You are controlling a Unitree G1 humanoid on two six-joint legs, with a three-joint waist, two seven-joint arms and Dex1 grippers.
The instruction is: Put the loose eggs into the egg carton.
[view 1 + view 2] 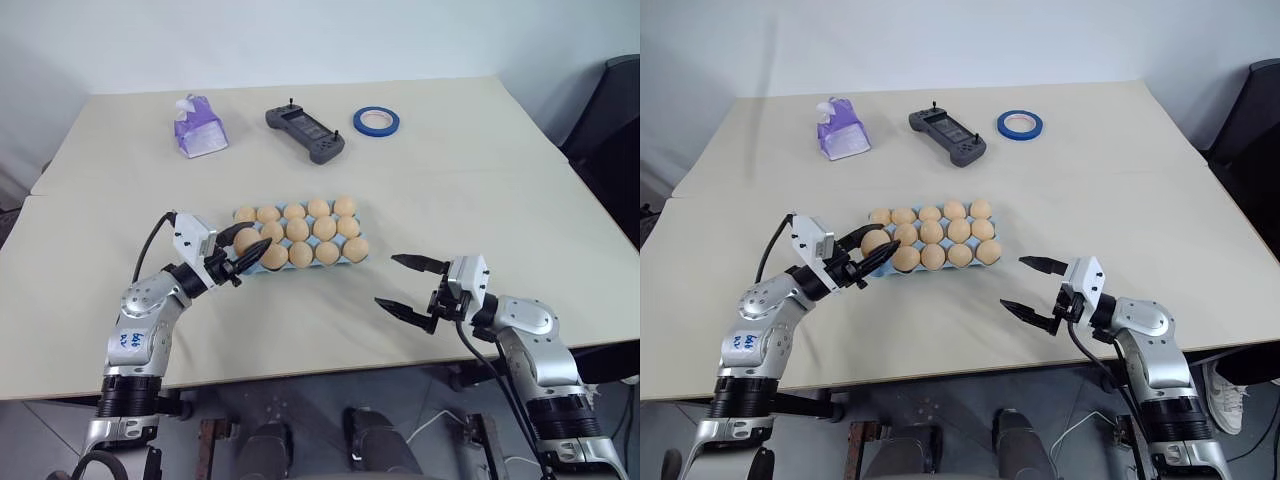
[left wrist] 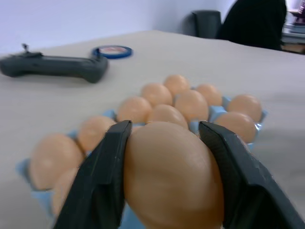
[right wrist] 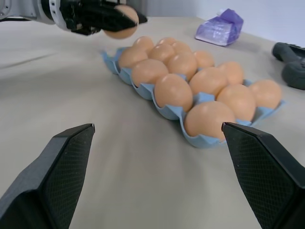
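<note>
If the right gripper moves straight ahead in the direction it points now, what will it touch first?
Probably the egg carton: the open right gripper points across bare table toward its near edge, with the front-row eggs just above. Its height over the table is hard to judge.

Egg carton (image 3: 205,139) nearly full

The left gripper (image 3: 125,18) held an egg (image 3: 119,28) above the carton's far end; a purple tissue pack (image 3: 220,27) lay beyond.

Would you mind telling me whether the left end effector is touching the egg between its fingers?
Touching: in the left wrist view both fingers press against the sides of the egg.
</note>
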